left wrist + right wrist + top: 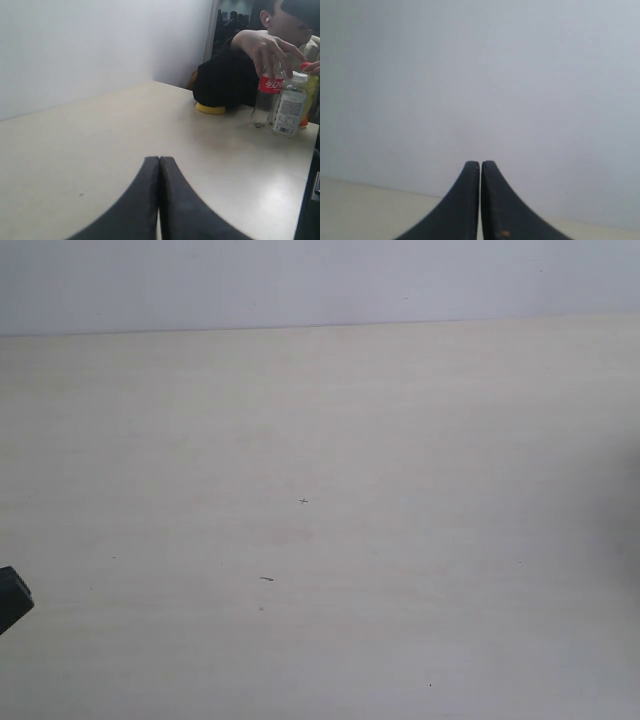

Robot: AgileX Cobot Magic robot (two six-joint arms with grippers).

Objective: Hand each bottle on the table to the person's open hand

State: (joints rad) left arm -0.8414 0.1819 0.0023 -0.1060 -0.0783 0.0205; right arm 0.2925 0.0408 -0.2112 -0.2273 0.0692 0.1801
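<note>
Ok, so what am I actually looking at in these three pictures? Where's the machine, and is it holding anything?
It is a robot with two arms, each ending in a pinching tool. The overview picture, from a camera off the arms, shows mostly the pale table. The other two come from cameras on the wrists; the black wedge in each is that arm's tool. The left tool and right tool are both shut, holding nothing. The left wrist camera also sees a person whose hand is on a red-labelled bottle; a white-labelled bottle and a yellow bottle stand beside it. The right one faces mostly wall.
</note>
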